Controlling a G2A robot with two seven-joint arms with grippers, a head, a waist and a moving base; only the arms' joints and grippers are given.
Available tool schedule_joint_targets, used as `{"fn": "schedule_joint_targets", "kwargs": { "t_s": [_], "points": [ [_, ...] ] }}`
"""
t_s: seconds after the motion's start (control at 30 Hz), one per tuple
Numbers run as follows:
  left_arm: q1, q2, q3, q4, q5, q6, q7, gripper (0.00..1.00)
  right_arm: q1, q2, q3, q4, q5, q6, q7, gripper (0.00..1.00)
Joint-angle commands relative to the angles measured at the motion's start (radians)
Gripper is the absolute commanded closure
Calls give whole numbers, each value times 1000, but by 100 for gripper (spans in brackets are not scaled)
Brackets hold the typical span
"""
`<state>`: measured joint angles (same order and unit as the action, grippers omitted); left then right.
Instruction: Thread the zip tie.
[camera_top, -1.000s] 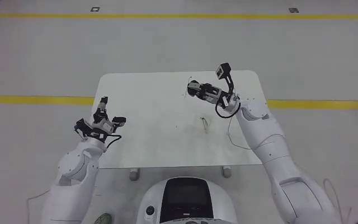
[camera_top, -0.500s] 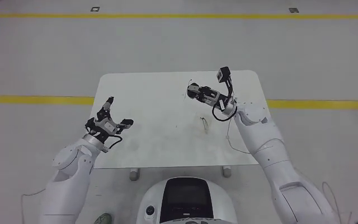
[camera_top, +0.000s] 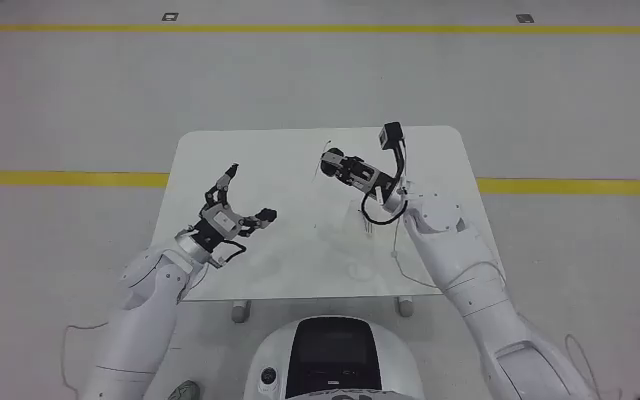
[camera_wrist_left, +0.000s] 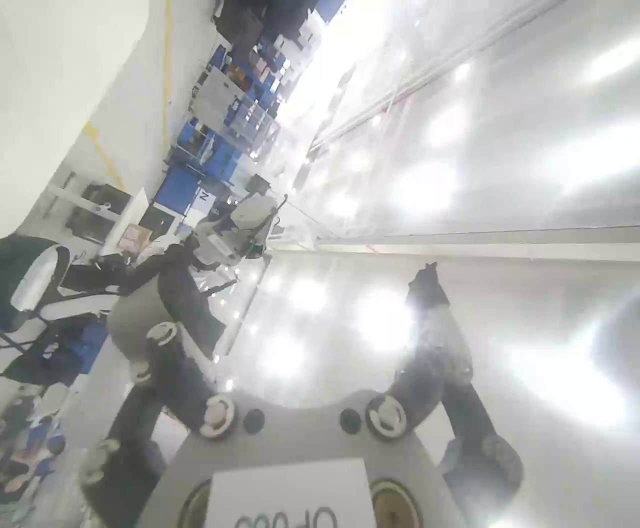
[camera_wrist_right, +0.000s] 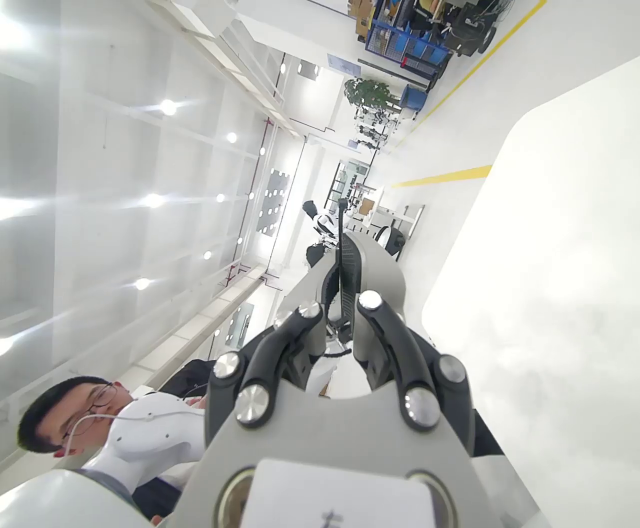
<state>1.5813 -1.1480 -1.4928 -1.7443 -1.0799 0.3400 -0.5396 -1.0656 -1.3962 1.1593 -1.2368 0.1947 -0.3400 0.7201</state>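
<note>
Zip tie (camera_wrist_right: 341, 220) first: it is pinched between the pressed-together fingers of my right gripper (camera_wrist_right: 342, 252), a thin dark strip lying crosswise at the tips, its ends sticking out to either side. I judge that grip deliberate. With a free length standing clear of the fingers, the other arm has something to take hold of or feed through. Which protruding end is the head and which the tail, I cannot tell; it is too thin to read.

From the top view the right gripper hangs above the middle of the table (camera_top: 260, 150), towards the far side, with the tie off the surface, which leaves room to work around it. My left gripper (camera_top: 250, 192) is over the near left part of the table with its fingers spread wide and nothing between them. It points roughly towards the right one but is well apart from it. I read that as a ready pose for receiving a free end; threading has not begun.
</note>
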Motion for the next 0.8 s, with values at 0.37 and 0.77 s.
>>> {"fn": "schedule_joint_targets", "kwargs": {
  "t_s": [0.37,0.77],
  "points": [
    [-35,-11,74,4,-18,-52,-2,0,-39,-2,-17,-86,-45,0,-84,100],
    [-97,-23,152,34,-47,-59,24,0,-48,-6,-47,-114,-116,0,-124,100]
  ]
}}
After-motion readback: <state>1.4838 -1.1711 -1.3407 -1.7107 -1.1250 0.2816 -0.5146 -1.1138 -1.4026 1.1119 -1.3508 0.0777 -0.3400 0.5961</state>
